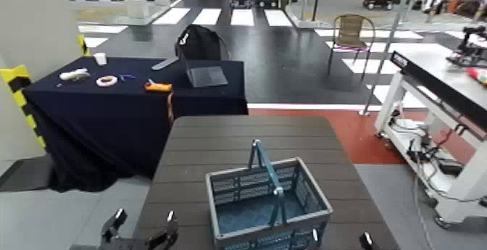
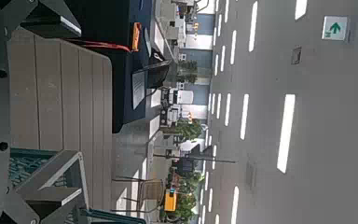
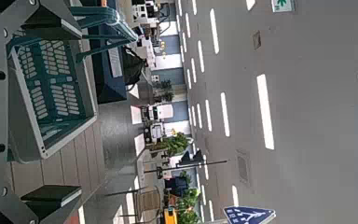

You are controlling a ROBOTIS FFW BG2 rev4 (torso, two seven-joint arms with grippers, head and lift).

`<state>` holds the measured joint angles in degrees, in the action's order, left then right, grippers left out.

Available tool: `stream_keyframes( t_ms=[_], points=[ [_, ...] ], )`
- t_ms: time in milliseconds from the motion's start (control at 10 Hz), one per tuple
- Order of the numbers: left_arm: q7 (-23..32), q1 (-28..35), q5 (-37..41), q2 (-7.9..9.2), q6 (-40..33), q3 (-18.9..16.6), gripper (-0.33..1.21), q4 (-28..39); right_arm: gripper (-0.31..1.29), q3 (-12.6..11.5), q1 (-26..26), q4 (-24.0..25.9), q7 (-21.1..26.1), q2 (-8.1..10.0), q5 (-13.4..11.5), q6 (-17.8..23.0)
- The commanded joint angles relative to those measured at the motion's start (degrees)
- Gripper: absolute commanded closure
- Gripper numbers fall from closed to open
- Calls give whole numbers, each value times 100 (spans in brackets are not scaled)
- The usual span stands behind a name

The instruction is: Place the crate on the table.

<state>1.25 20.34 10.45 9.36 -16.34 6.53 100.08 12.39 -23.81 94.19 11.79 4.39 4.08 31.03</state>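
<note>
The blue-grey slotted crate (image 1: 267,203) stands on the near part of the dark brown slatted table (image 1: 239,140), its teal handle (image 1: 265,167) raised upright. My left gripper (image 1: 145,222) is open and empty at the table's near left edge, left of the crate. My right gripper (image 1: 340,238) is open and empty at the crate's near right corner. In the right wrist view the crate (image 3: 47,89) lies beyond my open fingers (image 3: 48,21). In the left wrist view a corner of the crate (image 2: 37,170) shows beside the table slats (image 2: 56,93).
A navy cloth-draped table (image 1: 130,97) with small items stands at the back left, close to the brown table's far left corner. A white-framed workbench (image 1: 442,86) with cables stands to the right. A chair (image 1: 351,35) stands farther back.
</note>
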Motion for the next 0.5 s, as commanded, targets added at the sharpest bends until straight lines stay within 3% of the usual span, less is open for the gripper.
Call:
stream_keyframes(
  t_ms=[100,500],
  points=[
    [60,145,-174,22,-150,-29,11,12,13,0,-18,29,16,0,-56,-18],
    [51,145,-192,40,-141,-11,11,21,13,-44,-18,82,51,0,-197,-71]
  ],
)
